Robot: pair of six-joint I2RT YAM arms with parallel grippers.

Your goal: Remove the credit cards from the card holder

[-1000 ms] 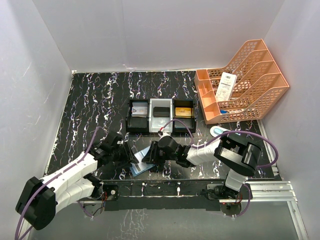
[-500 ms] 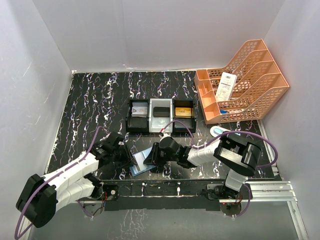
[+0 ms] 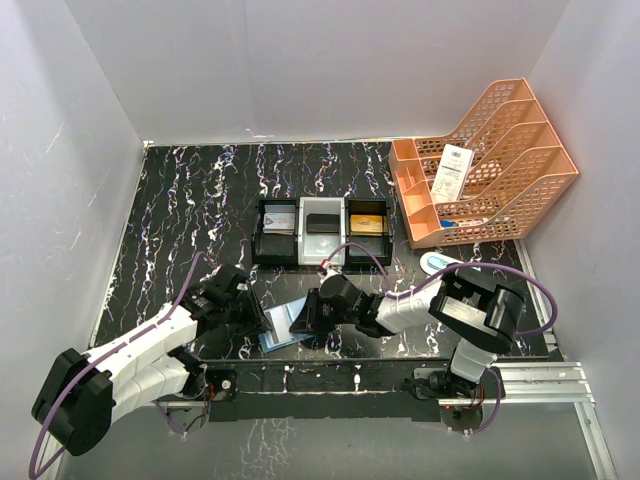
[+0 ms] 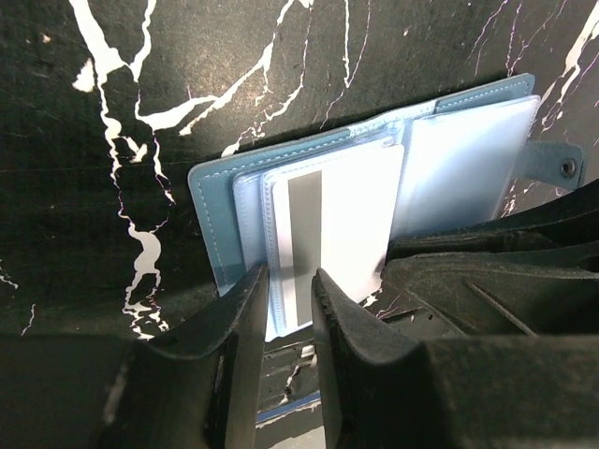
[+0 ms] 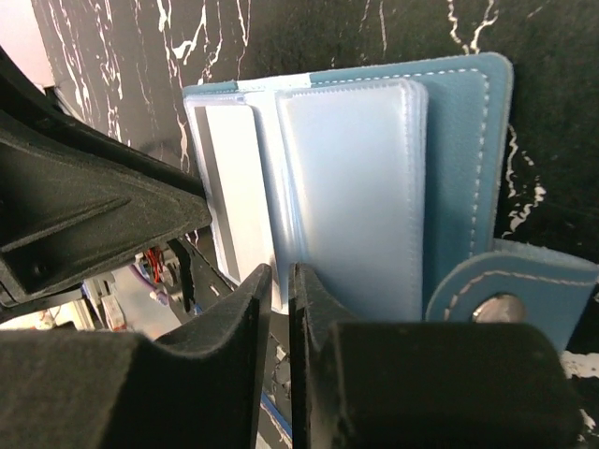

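Both pincers have narrowed. Your right pincer (image 5: 281,277) is pinching the clear sleeves (image 5: 348,187) of the wallet (image 5: 463,168), lower centre of the overhead view. Your left pincer (image 4: 288,281) is straddling the white card (image 4: 348,220), grip unclear. Clamp firmly before sliding it straight out.

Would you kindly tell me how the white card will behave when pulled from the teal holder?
The white card looks flat and rigid, so it probably slides out stiffly. Its smooth face may be slippery. The thin card holder may drag along unless pinned.
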